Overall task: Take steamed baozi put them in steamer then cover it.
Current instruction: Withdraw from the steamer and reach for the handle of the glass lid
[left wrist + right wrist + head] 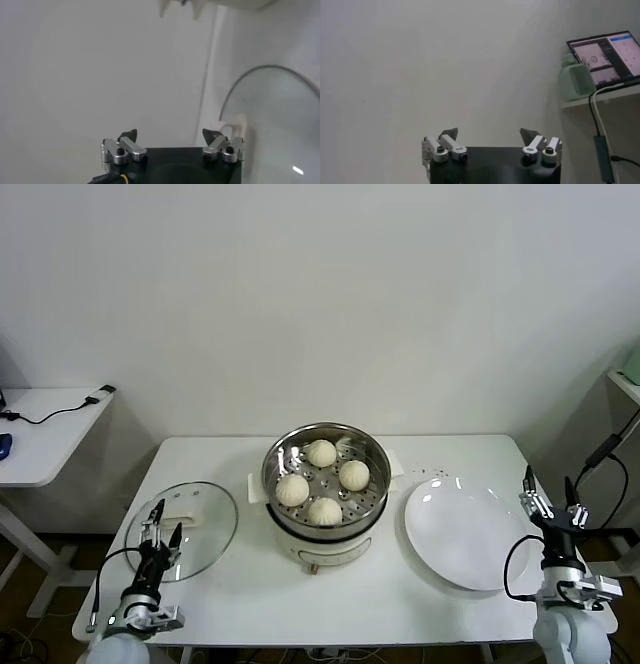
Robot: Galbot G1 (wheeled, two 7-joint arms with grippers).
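Four cream-white baozi (322, 481) lie on the perforated tray inside the steel steamer (275, 452), which stands on its white base at the table's middle. The clear glass cover (205, 536) with a white handle lies flat on the table to the steamer's left, and its rim shows in the left wrist view (280, 100). My left gripper (160, 519) is open and empty at the table's front left, over the cover's near edge. My right gripper (549, 493) is open and empty at the table's right edge, beside the plate.
A bare white plate (462, 531) lies right of the steamer. A white side table (45, 429) with a cable stands at far left. A shelf with a laptop (607, 57) and a green object shows in the right wrist view.
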